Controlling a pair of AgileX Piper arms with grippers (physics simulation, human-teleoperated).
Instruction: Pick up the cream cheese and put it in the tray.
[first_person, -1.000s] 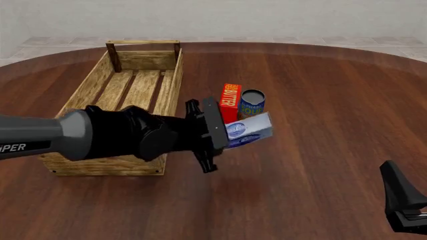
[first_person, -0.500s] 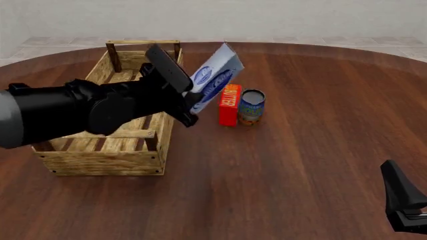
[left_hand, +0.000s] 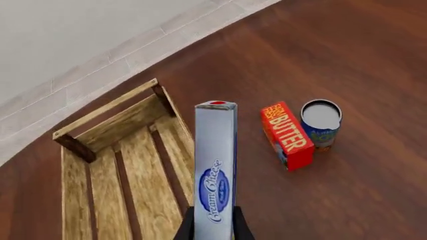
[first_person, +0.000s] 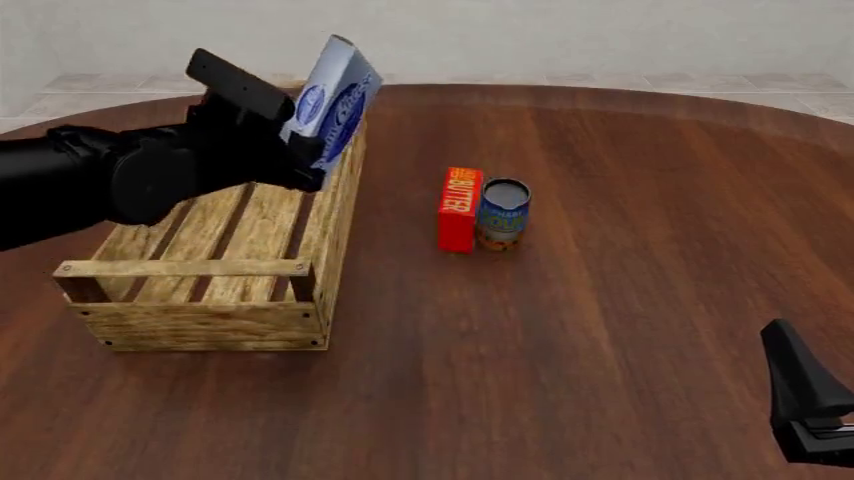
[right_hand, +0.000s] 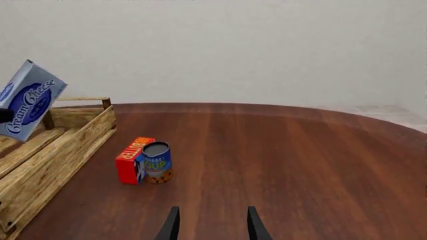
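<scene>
Both arms are glossy black, with slim black fingers (right_hand: 172, 225).

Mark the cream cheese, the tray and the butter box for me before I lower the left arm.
cream cheese (first_person: 334, 100): front view, on its printed blue logo face.
tray (first_person: 187, 268): front view, on the near handle bar.
butter box (first_person: 461, 205): front view, on its red top face.

Tray (first_person: 214, 320) interior: we see bare slats, open from above.
Right of tray: butter box (first_person: 459, 208) and can (first_person: 505, 214) stand touching.
</scene>
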